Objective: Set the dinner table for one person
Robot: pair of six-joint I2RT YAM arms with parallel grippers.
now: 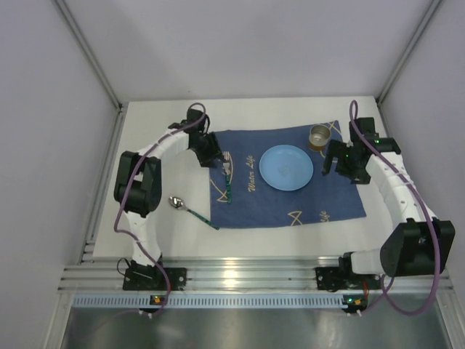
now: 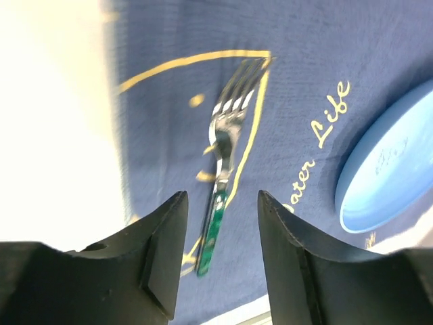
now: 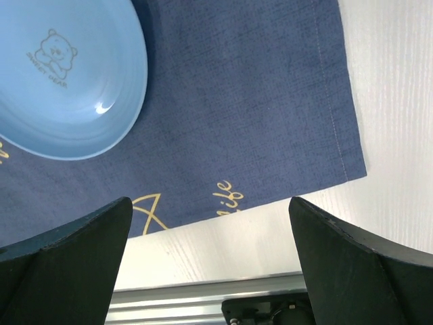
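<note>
- The left gripper's [image 2: 222,198] two dark fingers [image 2: 162,257] stand apart with nothing clamped between them.
- In the left wrist view, a fork [image 2: 226,128] lies in the gap between those fingers. Its green handle is nearest them, its tines point away, and a strip of fabric shows on either side of the handle.
- The fork lies flat on a dark blue cloth [image 2: 304,81] printed with a yellow fish outline and the words "Water Life". In the top view it sits near the cloth's left edge, with the left gripper over the far left corner.
- The right gripper's [image 3: 210,203] fingers [image 3: 67,257] are spread wide and hold nothing. They hang over the cloth's right edge, where blue fabric meets white tabletop.
- A light blue plate [image 1: 286,167] with a small bear print rests on the middle of the cloth, between the two grippers and apart from the fork.
- A small metallic cup [image 1: 320,135] stands upright on the far right corner of the cloth, just beside the right gripper.
- A spoon [image 1: 178,203] lies left of the cloth. Its bowl is on bare tabletop and its green handle runs towards the cloth's near left corner.
- The dinner table [image 1: 254,109], white and matte, carries the cloth and everything on it. Aluminium rails [image 1: 240,276] run along its near edge, where both arms are bolted.
</note>
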